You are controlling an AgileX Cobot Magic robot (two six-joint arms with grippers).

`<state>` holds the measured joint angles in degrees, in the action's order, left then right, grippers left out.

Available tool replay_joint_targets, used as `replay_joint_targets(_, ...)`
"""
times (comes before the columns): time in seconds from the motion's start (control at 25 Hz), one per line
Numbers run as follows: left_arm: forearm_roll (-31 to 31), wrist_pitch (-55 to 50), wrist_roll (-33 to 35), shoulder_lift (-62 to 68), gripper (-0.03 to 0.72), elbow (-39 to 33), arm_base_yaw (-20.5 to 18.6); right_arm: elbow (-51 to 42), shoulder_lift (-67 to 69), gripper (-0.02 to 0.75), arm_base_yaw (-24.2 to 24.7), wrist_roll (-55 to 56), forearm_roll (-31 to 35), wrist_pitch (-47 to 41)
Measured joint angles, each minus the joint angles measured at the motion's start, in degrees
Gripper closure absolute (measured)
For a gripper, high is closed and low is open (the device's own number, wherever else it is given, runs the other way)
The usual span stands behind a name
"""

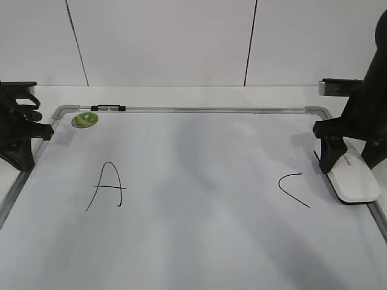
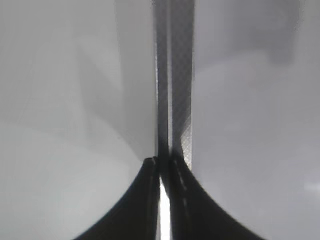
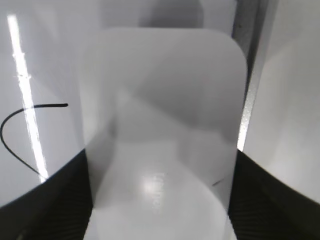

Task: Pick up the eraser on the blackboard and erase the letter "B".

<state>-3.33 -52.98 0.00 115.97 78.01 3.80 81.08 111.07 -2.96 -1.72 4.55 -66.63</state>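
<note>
The blackboard (image 1: 199,181) is spread flat across most of the exterior view, and nothing deserving the name of a container is seen. The board merely carries what lies on it. At its right edge, the eraser is held lengthwise over the metal frame with its dark base down. Its far end is straddled by the right claw (image 1: 349,158). In the right wrist view the two dark fingers are pressed against the long sides of the eraser (image 3: 160,125), so it is judged to be gripped. The left claw (image 1: 27,142) is parked over the left frame with its jaws narrowed to a thin slit and nothing held between them (image 2: 162,167). An "A" (image 1: 107,187) and a "C" (image 1: 293,188) are written on the board, but no "B" is found in the bare stretch between them, so the wiping is judged done. For a clean finish, the eraser should be kept flat and clear of the "C". The jaws should be opened only once the base is fully seated, then raised straight up. A small green magnet (image 1: 84,119) is stuck near the far left corner.
</note>
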Motion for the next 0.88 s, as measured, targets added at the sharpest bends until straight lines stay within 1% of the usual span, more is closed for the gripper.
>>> replay_joint_targets(0.12, 0.0, -0.1, 0.0, 0.0, 0.668, 0.0, 0.0, 0.0, 0.7, 0.132, 0.0, 0.4, 0.0, -0.1)
replay_joint_targets(0.24, 0.0, -0.1, 0.0, 0.0, 0.668, 0.0, 0.0, 0.0, 0.8, 0.113, 0.0, 0.6, 0.0, -0.3)
replay_joint_targets(0.44, 0.0, -0.1, 0.0, 0.0, 0.668, 0.0, 0.0, 2.0, 0.8, 0.115, 0.0, 0.9, 0.0, -2.4)
replay_joint_targets(0.68, 0.0, -0.1, 0.0, 0.0, 0.668, 0.0, 0.0, 9.7, 0.7, 0.146, 0.0, 1.0, 0.5, -2.8)
replay_joint_targets(0.88, 0.0, -0.4, 0.0, 0.0, 0.668, 0.0, 0.0, 11.4, -1.4, 0.148, 0.0, 1.0, 2.2, -3.1)
